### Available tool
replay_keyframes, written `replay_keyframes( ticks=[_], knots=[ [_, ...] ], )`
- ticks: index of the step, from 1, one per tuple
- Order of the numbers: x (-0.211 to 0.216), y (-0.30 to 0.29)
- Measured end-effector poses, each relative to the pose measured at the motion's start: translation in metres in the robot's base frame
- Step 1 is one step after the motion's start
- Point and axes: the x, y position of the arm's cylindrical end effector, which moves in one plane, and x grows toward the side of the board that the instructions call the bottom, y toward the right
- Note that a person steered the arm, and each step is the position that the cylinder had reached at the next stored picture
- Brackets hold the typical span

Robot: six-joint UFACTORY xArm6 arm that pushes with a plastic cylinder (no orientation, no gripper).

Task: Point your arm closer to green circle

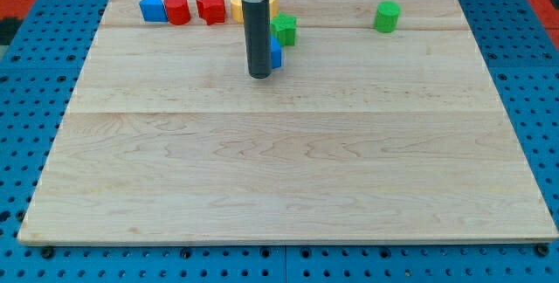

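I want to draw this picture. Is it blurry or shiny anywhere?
Camera view: sharp and evenly lit; the board shows no strong glare; only a faint shadow sits under my tip; the green circle is crisp; the rod hides part of a blue block.

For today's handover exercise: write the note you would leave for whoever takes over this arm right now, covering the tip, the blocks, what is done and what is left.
Tip: my tip is down on the board, near the view's top, left of centre, with a blue block partly hidden right behind the rod.
Blocks: green circle stands alone toward the view's top right. A second green block is just right of the rod.
Done: nothing visible; the tip is well apart from the green circle.
Left: move the tip toward the view's right and slightly up, ending close to the green circle.
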Motion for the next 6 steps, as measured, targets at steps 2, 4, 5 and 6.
replay_keyframes(
  ticks=[2,4,5,6],
  knots=[
    [0.018,0.103],
    [-0.044,0.236],
    [-0.086,0.287],
    [-0.128,0.263]
  ],
)
